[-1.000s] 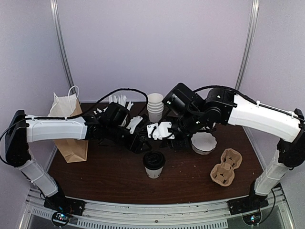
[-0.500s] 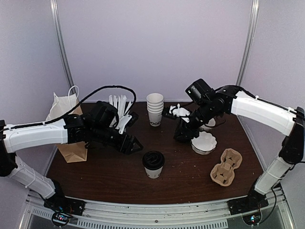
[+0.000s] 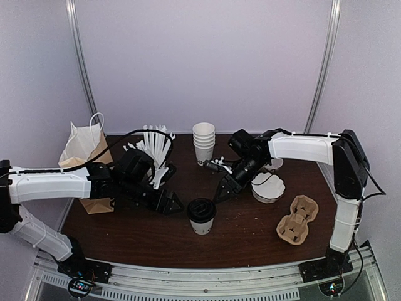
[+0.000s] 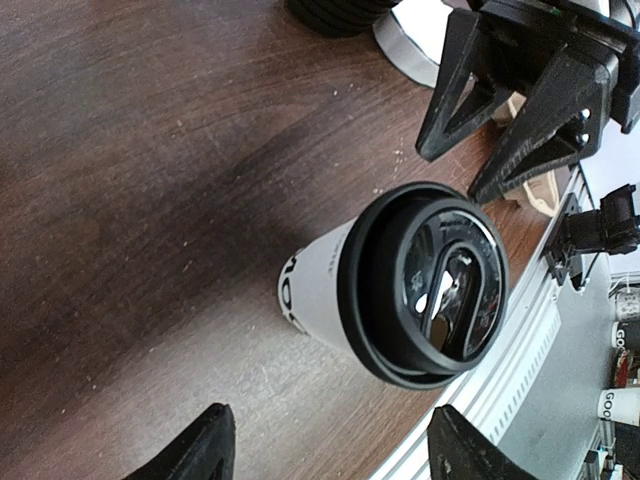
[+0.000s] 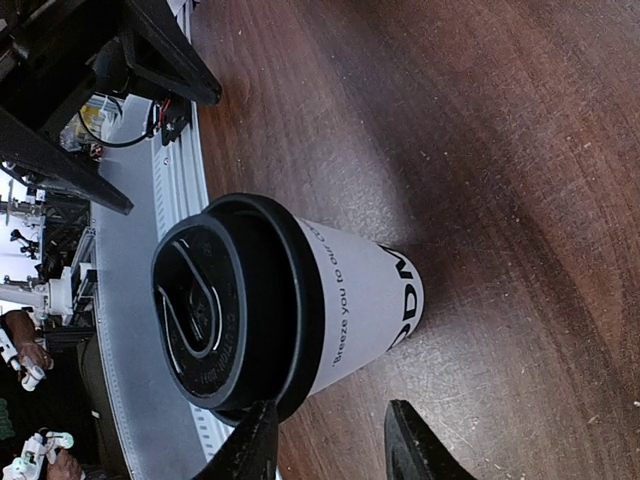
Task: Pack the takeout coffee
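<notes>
— Since the takeout coffee (image 3: 202,224) already has its black lid (image 3: 202,209) on and is standing upright near the front middle of the table (image 3: 250,241), which arm would you send in for it?

— Tough call, both are parked right by it. From above, the left gripper (image 4: 330,420) sits just to its left and the right gripper (image 5: 330,410) just behind it on the right, neither touching. Both have their jaws apart with nothing between them. I'd lean left, since the paper bag (image 3: 84,153) is over on that side, well apart from the cup.

— What about the cardboard carrier (image 3: 297,219)?

— Could be the target too, it's off to the right. Can't tell from this.

— Any tips for the grab itself?

— Go for the white paper wall below the lid rim, not the lid, which could pop off. Come in level, one finger either side, and squeeze gently because paper walls cave. Keep it upright the whole way. And back the other arm off first, because those fingers look close enough to clip each other.
</notes>
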Motion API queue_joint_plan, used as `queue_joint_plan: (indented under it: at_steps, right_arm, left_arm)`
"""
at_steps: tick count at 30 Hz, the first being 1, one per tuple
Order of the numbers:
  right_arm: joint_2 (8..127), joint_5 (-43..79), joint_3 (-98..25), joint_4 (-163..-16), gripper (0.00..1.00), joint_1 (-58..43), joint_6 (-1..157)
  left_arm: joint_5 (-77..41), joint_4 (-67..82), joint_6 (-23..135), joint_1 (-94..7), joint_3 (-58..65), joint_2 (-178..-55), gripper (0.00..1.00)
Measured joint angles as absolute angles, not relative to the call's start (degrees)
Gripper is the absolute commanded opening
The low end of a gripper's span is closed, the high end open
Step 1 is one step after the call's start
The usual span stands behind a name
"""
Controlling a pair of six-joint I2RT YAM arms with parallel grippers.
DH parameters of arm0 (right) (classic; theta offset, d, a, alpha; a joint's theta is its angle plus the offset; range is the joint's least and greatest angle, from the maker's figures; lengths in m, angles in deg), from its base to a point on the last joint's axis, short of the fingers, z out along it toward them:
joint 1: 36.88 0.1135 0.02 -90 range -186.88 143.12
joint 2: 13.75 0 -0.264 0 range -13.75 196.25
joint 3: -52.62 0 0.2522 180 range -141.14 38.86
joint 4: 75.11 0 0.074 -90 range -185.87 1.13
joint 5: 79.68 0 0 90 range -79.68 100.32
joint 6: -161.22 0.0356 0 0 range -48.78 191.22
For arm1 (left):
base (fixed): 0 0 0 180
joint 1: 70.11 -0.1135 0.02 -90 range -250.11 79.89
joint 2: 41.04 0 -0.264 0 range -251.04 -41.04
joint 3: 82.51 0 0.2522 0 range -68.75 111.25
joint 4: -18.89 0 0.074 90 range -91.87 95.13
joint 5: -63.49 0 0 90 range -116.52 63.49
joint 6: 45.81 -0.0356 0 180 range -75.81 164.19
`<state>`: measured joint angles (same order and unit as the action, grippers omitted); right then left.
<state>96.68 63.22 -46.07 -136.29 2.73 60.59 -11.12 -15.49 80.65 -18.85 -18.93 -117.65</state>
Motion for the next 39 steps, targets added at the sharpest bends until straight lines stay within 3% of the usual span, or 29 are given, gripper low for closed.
queue_joint_plan:
  at_steps: [39]
  right_arm:
    - [97.0, 64.6, -44.9, -137.6, 0.32, 2.8, 58.8]
  left_arm:
    - [-7.7, -7.4, 83.1, -19.2, -19.2, -126.1, 0.62]
